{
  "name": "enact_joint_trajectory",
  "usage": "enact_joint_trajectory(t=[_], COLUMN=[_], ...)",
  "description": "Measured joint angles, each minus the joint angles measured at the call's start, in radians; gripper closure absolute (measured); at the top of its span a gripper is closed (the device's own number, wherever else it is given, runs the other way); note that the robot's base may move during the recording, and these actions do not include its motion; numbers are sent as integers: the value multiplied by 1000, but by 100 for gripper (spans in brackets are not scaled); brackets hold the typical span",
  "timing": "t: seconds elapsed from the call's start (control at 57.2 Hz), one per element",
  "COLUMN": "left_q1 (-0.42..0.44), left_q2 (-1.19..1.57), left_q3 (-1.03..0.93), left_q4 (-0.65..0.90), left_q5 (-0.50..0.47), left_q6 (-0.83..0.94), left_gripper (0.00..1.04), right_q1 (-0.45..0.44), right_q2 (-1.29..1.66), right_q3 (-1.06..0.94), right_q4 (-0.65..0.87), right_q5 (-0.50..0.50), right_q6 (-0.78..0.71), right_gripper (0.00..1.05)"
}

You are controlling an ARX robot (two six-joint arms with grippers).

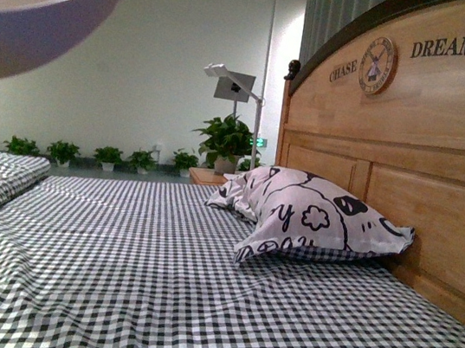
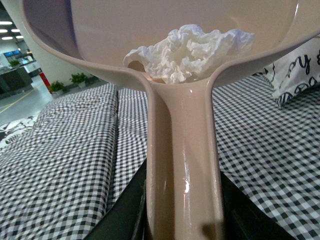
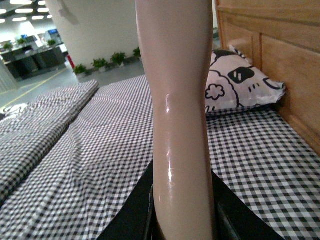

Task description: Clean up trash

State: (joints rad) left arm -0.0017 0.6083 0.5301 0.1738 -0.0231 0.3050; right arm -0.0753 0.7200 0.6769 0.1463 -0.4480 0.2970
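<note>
Trash (image 2: pixel 192 52) sits cupped in the raised beige dustpan (image 2: pixel 100 30), whose handle the left pincer (image 2: pixel 182 220) pinches so nothing spills onto the checkered bed (image 2: pixel 70 150).

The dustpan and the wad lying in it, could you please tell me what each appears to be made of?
The dustpan looks like moulded beige plastic with a glossy finish: light glints along its smooth handle. The wad seems to be thin white tissue or paper, matte, soft and deeply wrinkled; which of the two is not certain.
</note>
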Motion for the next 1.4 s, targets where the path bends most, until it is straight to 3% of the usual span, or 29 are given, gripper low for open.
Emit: enact_joint_trajectory(t=[0.245, 0.594, 0.786, 1.398], left_q1=[-43, -74, -81, -82], left_q2=[-166, -255, -258, -259], left_q3=[-9, -10, -18, -19], left_q4=[-109, -171, -187, -187], left_q5=[-78, -138, -126, -125], left_q6=[-14, -90, -132, -147], left_gripper=[78, 78, 78, 78], right_q1=[-16, 6, 25, 26], right_q2=[-183, -324, -322, -322], right_q3=[-53, -74, -77, -77], right_q4=[-79, -149, -175, -175], right_q5=[61, 99, 145, 146], right_q6=[97, 95, 64, 49], right_gripper=[85, 85, 85, 85])
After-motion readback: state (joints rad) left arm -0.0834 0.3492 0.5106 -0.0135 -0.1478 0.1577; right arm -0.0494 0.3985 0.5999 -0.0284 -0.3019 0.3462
